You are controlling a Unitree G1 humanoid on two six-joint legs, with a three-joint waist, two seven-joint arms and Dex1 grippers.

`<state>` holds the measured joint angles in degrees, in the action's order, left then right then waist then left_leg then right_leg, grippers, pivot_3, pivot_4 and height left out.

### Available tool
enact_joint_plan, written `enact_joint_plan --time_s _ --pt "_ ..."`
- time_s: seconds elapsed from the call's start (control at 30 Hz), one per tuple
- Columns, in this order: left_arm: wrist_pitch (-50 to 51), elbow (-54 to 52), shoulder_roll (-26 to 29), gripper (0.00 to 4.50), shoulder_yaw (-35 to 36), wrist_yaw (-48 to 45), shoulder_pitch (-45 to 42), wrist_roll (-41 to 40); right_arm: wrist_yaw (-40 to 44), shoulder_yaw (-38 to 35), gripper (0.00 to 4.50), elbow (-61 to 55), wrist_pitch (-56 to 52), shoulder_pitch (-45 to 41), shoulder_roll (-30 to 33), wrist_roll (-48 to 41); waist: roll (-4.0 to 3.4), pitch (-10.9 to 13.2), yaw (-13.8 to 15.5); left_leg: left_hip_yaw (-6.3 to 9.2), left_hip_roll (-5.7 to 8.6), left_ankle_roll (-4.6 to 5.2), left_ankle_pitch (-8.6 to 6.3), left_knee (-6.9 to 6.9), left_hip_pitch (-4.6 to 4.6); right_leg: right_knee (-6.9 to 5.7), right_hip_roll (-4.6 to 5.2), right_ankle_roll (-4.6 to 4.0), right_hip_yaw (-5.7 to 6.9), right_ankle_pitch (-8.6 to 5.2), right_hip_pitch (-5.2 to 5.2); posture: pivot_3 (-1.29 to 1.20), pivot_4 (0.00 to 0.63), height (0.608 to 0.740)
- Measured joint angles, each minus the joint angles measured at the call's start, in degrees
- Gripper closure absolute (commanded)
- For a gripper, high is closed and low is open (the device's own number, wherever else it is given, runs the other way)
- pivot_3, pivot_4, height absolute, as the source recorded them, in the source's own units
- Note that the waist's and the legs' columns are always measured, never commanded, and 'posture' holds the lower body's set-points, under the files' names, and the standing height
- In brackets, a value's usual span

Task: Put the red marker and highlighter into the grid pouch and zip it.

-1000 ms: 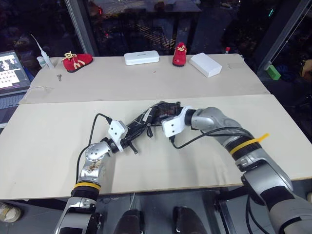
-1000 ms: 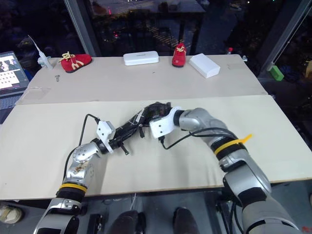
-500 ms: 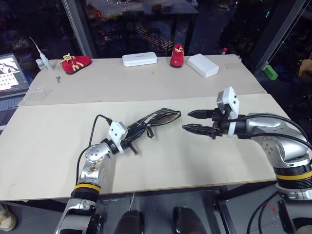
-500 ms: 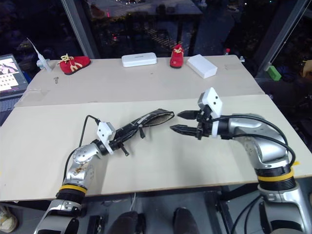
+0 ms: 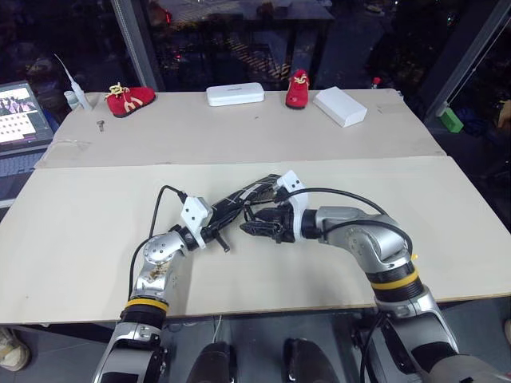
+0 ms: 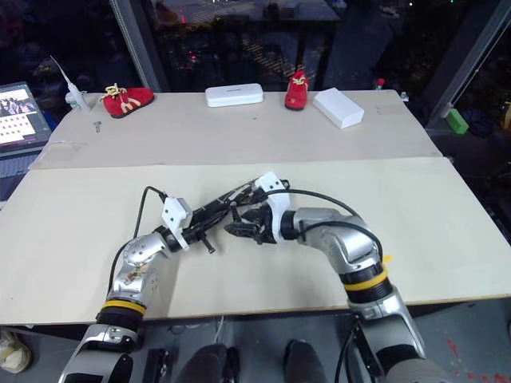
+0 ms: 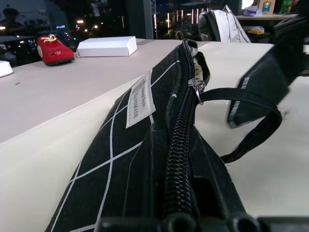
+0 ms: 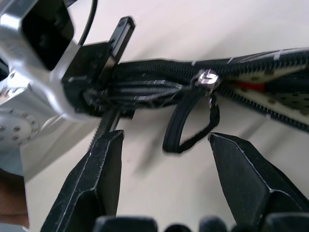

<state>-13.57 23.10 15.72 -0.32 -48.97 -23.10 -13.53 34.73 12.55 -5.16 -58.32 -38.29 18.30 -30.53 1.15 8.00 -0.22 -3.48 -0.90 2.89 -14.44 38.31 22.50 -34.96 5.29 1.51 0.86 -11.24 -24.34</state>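
Observation:
The grid pouch [image 5: 257, 193] lies slanted at mid-table, black with white lines and a white label [image 7: 137, 100]. My left gripper [image 5: 217, 226] is shut on its near end. The zipper slider [image 8: 207, 77] sits part-way along, and its black pull loop [image 8: 189, 129] hangs free. My right gripper [image 5: 249, 228] is open, low beside the pouch, with one finger [image 8: 104, 179] on each side of the loop and not touching it. A sliver of red [image 8: 251, 87] shows inside the unzipped stretch; I cannot tell whether it is the red marker. The highlighter is hidden.
At the back of the table stand two red baby shoes [image 5: 128, 99] [image 5: 297, 88], a white case [image 5: 235, 94] and a white box [image 5: 340, 106]. A laptop [image 5: 20, 116] sits at the far left. A green block [image 5: 451, 120] lies off to the right.
My right arm left the pouch, swung out to the right, then came back rolled over, with its open gripper now at the pull loop. The left gripper and the pouch stayed put.

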Motion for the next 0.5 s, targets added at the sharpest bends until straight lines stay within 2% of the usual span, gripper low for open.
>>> enact_joint_plan --time_s 0.07,0.1,0.17,0.3,0.33,0.37,0.5 --pt "0.0 0.2 0.0 4.50 0.0 0.0 -0.1 0.0 -0.1 -0.1 1.36 1.1 -0.6 -0.8 -1.1 0.0 0.00 0.0 -0.1 0.00 -0.01 0.00 0.00 0.00 0.00 0.00 -0.02 0.00 0.00 0.00 -0.01 0.00 0.150 0.740" --pt "0.0 0.2 -0.1 4.50 0.0 0.0 -0.1 0.0 -0.5 -0.1 1.87 1.7 -0.6 -1.2 -1.7 0.2 0.00 0.0 -0.2 0.00 -0.01 0.00 0.00 0.00 0.00 -0.01 -0.01 0.00 -0.01 0.00 -0.01 0.00 0.150 0.740" --pt "0.0 0.3 -0.4 4.50 0.0 0.1 -0.3 0.0 -1.2 0.0 2.32 3.1 -0.5 -1.5 -2.3 1.2 0.00 0.0 -0.4 0.00 0.00 0.00 0.00 0.00 -0.01 -0.01 0.00 0.00 -0.02 0.00 0.00 0.00 0.150 0.740" --pt "0.0 0.3 -0.4 4.50 0.0 0.1 -0.3 0.0 -1.3 -0.1 3.74 4.8 -0.5 -1.5 -2.2 2.7 0.00 0.0 -0.5 -0.01 0.00 0.00 0.00 0.00 -0.01 -0.01 0.00 0.00 -0.02 0.00 0.00 0.00 0.150 0.740" --pt "0.0 0.3 -0.4 4.50 0.0 0.1 -0.3 0.0 -1.5 -0.1 3.95 5.0 -0.5 -1.5 -2.1 3.1 0.00 0.0 -0.5 -0.01 0.00 0.00 0.00 0.00 -0.01 -0.02 0.00 0.00 -0.02 0.00 0.00 0.00 0.150 0.740" --pt "0.0 0.3 -0.4 4.50 0.0 0.2 -0.3 0.0 -1.6 -0.1 4.43 5.2 -0.4 -1.5 -2.0 3.5 0.00 0.0 -0.5 -0.01 0.00 0.00 0.00 0.00 -0.01 -0.01 0.00 0.00 -0.02 0.00 0.00 0.00 0.150 0.740" --pt "0.0 0.2 -0.4 4.50 0.0 0.4 -0.3 0.0 -1.4 -1.0 4.48 5.3 -0.4 -1.5 -0.9 4.3 0.00 0.0 -0.5 -0.01 0.00 0.00 0.00 0.00 -0.01 0.00 0.00 0.00 -0.03 0.00 0.00 0.00 0.150 0.740"
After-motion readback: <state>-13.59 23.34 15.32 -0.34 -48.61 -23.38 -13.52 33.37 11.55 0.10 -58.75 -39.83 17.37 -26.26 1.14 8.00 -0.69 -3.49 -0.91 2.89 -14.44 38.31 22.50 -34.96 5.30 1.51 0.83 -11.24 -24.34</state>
